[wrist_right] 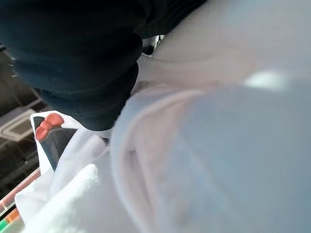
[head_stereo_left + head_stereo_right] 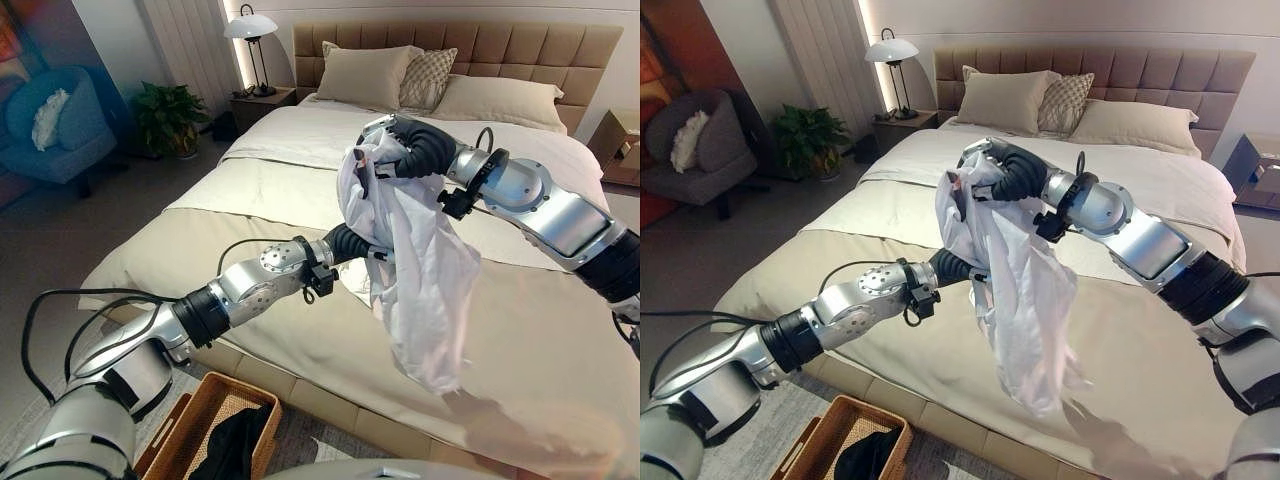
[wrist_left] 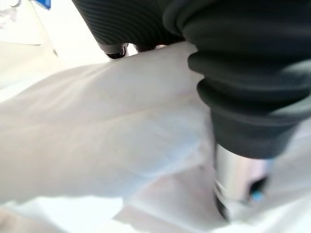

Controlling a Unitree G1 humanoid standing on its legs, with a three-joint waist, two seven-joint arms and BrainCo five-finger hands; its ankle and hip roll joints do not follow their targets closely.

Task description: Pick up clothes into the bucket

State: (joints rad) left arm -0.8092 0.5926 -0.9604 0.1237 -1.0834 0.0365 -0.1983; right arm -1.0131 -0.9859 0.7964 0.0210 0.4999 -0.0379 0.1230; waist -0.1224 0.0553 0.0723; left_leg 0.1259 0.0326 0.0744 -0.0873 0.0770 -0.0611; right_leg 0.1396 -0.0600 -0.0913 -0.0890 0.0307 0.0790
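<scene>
A white garment (image 2: 420, 270) hangs in the air over the middle of the beige bed (image 2: 540, 340). My right hand (image 2: 383, 140) is at its top, shut on a bunch of the cloth, and the rest droops down towards the bed's near edge. My left hand (image 2: 350, 242) reaches in from the lower left and is buried in the garment's side at mid height; white cloth (image 3: 97, 131) lies against it in the left wrist view. A woven wicker basket (image 2: 205, 400) stands on the floor below my left arm, with a dark piece of clothing (image 2: 230, 450) inside.
Pillows (image 2: 365, 75) lean on the padded headboard. A nightstand with a lamp (image 2: 252, 30) and a potted plant (image 2: 165, 115) stand left of the bed, and a blue armchair (image 2: 50, 125) is at the far left. A second nightstand (image 2: 618, 140) is at the right.
</scene>
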